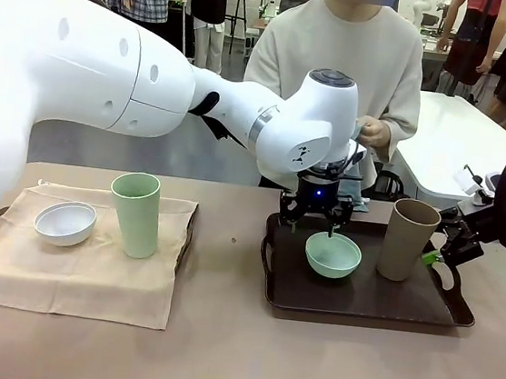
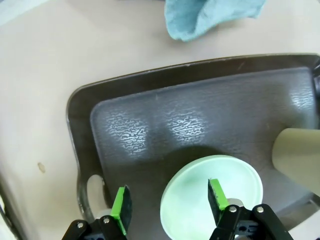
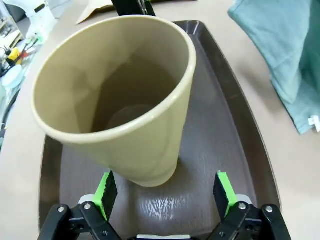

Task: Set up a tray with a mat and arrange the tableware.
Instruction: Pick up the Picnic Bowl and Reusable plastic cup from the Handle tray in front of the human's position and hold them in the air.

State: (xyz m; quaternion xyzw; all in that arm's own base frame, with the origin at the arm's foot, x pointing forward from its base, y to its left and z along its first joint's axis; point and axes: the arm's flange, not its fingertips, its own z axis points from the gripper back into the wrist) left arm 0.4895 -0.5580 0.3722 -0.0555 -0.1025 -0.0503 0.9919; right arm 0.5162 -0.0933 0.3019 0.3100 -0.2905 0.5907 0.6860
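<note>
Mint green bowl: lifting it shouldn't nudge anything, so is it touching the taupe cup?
Apart. The front view shows a strip of bare tray between the mint green bowl and the taupe cup.

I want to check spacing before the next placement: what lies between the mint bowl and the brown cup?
Nothing but a bare strip of tray floor separates the mint bowl from the brown cup, as the front view shows.

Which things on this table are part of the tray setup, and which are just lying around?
Job in hand: white bowl, pale green cup, beige mat, mint bowl, taupe cup, dark tray.
Lying about: crumpled teal cloth beyond the tray, possibly a spare mat.
</note>
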